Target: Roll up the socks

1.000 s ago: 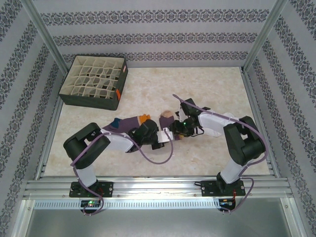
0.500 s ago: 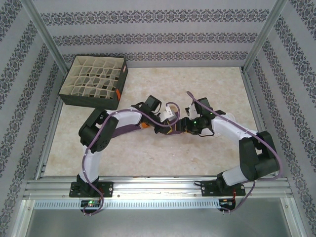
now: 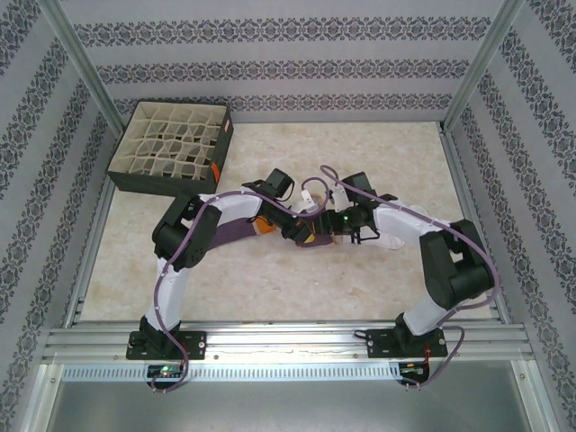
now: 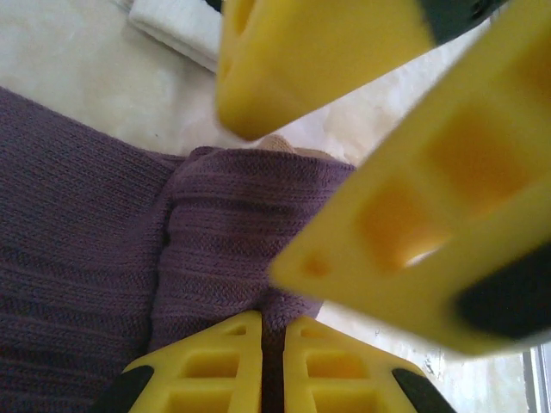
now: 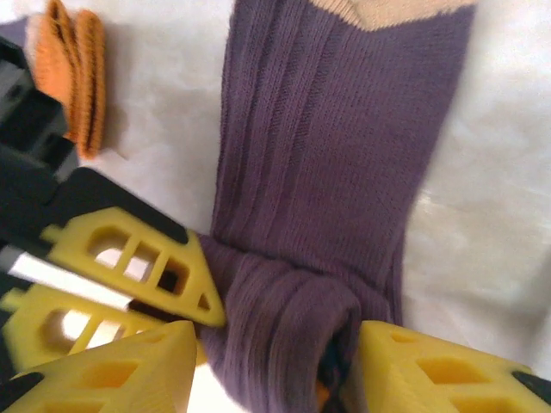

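Left arm had swung up off the near edge and reached to centre; both grippers had met over the sock.

Table [image 3: 270, 288]: pale surface; divider box [image 3: 171, 148] sat at 10 o'clock, untouched.

Purple sock [image 3: 236, 232]: lay flat just off centre, its length trailing toward 12 o'clock and its free end doubled over into a soft fold between the two grippers. White sock [image 4: 176, 21] lay close by.

Right gripper [image 5: 275, 366]: jaws about half apart, straddling the fold at 6 o'clock in its wrist view. Squeezing or merely flanking, could not tell.

Left gripper [image 4: 263, 348]: jaws nearly together, pinching a thin layer of purple knit.

Orange toe [image 5: 73, 77]: lay at 10 o'clock in the right wrist view.

Handling, judged: light, limp ribbed knit that stretches and slumps and will not hold a roll unsupported. Grip the whole folded thickness, not one layer.
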`<state>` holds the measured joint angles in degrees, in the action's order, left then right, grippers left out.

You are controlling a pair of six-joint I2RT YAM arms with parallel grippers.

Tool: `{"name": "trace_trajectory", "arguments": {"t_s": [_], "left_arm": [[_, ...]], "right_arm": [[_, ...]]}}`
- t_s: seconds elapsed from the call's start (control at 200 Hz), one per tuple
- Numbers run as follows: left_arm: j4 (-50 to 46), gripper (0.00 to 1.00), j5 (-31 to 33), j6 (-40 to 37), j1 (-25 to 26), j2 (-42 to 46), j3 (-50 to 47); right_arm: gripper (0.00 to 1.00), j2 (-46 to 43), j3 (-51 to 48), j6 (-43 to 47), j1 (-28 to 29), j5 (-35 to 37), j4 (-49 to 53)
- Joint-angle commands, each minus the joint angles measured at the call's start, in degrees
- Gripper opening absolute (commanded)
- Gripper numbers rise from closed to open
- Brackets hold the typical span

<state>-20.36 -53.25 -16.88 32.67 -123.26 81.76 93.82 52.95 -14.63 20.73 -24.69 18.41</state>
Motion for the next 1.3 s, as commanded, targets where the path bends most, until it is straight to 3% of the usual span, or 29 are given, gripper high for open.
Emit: {"name": "trace_trajectory", "arguments": {"t_s": [0.0,0.065,0.245,0.335,0.61,0.77,1.069,1.294], "left_arm": [[-9.3,0.10,3.9,-0.2,0.2,-4.5,-2.8],[-7.8,0.11,3.4,-1.1,0.2,-3.6,-4.2],[1.3,0.13,4.1,-2.0,0.3,1.9,-12.2],[10.1,0.22,5.4,-2.2,0.5,6.3,-18.8],[49.5,0.44,7.7,-1.4,1.3,20.3,-41.2],[68.9,0.54,13.8,-5.0,2.7,24.5,-50.8],[72.8,0.60,31.2,-20.8,9.6,26.6,-52.5],[68.7,0.62,29.7,-26.0,11.0,22.8,-48.4]], "right_arm": [[0.48,4.0,1.9,1.6,1.4,2.4,0.3],[0.42,5.6,1.9,0.3,1.8,3.0,0.6],[0.15,5.7,-0.2,-6.8,3.0,5.9,2.5],[0.07,4.5,-2.8,-11.2,3.2,6.6,2.4],[0.02,6.2,-5.6,-17.0,3.3,7.5,4.1],[0.01,7.5,-5.2,-17.8,2.8,5.7,3.7],[0.00,9.3,-4.0,-17.6,2.0,2.5,4.4],[0.00,10.0,-3.6,-17.2,1.7,1.2,5.0]]}}
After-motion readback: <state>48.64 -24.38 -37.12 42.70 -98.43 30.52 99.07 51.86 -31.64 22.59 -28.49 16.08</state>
